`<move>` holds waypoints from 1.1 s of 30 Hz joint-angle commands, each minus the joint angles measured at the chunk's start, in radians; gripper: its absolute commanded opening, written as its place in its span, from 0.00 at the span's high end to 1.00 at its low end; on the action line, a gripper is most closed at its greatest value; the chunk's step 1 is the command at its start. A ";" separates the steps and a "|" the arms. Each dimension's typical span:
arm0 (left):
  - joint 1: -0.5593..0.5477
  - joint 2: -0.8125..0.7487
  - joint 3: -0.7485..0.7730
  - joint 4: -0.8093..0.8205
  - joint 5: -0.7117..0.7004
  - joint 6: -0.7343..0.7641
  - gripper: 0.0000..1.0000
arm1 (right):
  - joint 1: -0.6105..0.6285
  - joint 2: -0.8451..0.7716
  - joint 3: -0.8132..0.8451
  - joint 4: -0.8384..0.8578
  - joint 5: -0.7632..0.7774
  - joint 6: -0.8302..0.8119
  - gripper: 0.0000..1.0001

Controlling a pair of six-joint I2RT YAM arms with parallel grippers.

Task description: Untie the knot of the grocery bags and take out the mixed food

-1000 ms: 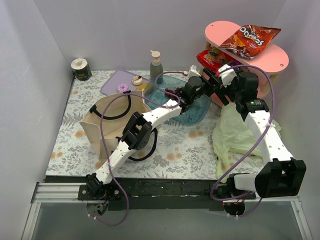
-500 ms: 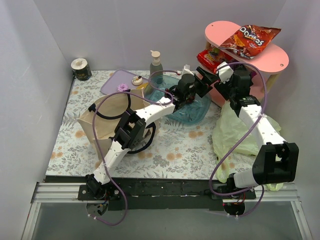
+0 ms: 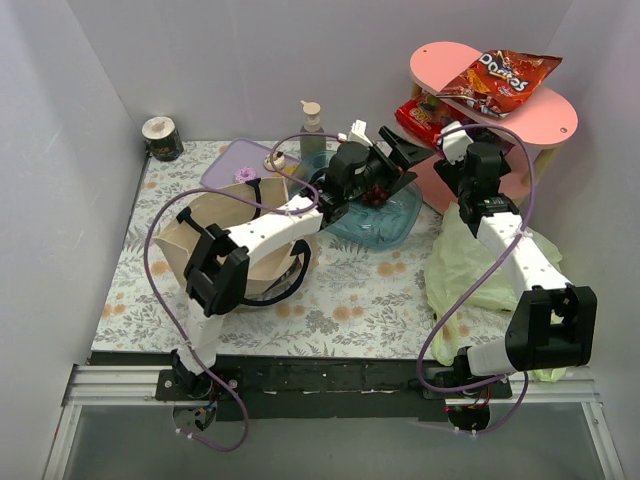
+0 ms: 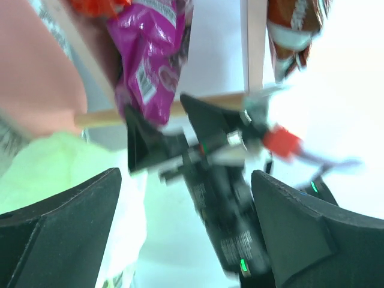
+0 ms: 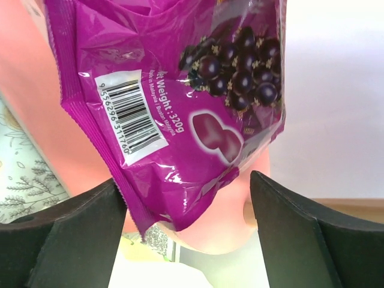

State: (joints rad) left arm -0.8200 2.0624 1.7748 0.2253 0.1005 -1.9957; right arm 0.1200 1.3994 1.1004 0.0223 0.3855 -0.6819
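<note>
Pale-green plastic bag [image 3: 478,262]: slumped on the table [image 3: 370,290] at the right, under the right forearm and just beside the pink shelf [image 3: 560,118]. Its knot cannot be made out; contents hidden.

Right gripper [image 5: 189,186]: arm stretched far from its base to the shelf's lower tier. Fingers [image 5: 66,237] spread wide, facing the purple snack packet [image 5: 174,102]; contact cannot be told.

Left gripper [image 3: 400,168]: arm reaches diagonally over the canvas tote [image 3: 205,235], with its elbow above the tote's near side. The gripper is raised over the far part of the blue tray [image 3: 395,225], its fingers [image 4: 57,222] wide apart with nothing between them.

Blue tray: dark red grapes [image 3: 376,197] inside.

Canvas tote: mouth open, navy handles loose; contents not visible.

Pink shelf, top tier: Doritos bag [image 3: 500,80]. Lower tier: red packet [image 3: 422,116] beside the purple one.

Pump bottle [image 3: 312,128]: upright behind the tray.
</note>
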 commanded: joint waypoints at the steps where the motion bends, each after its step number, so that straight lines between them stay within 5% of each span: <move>1: 0.004 -0.218 -0.133 0.003 0.039 0.093 0.11 | -0.010 -0.013 -0.008 0.122 0.084 -0.011 0.15; 16: 0.136 -0.671 -0.561 0.051 0.174 0.713 0.11 | -0.008 -0.010 0.018 0.024 0.115 -0.134 0.19; 25: 0.185 -0.792 -0.560 -0.081 0.166 0.860 0.09 | -0.023 0.001 -0.030 0.100 0.135 -0.202 0.08; 33: 0.260 -0.791 -0.465 -0.175 0.195 0.972 0.05 | 0.029 -0.121 -0.062 -0.145 -0.074 -0.159 0.02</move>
State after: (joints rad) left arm -0.6044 1.2884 1.2278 0.1165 0.2749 -1.1095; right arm 0.1085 1.3731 1.0672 0.0139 0.4267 -0.8616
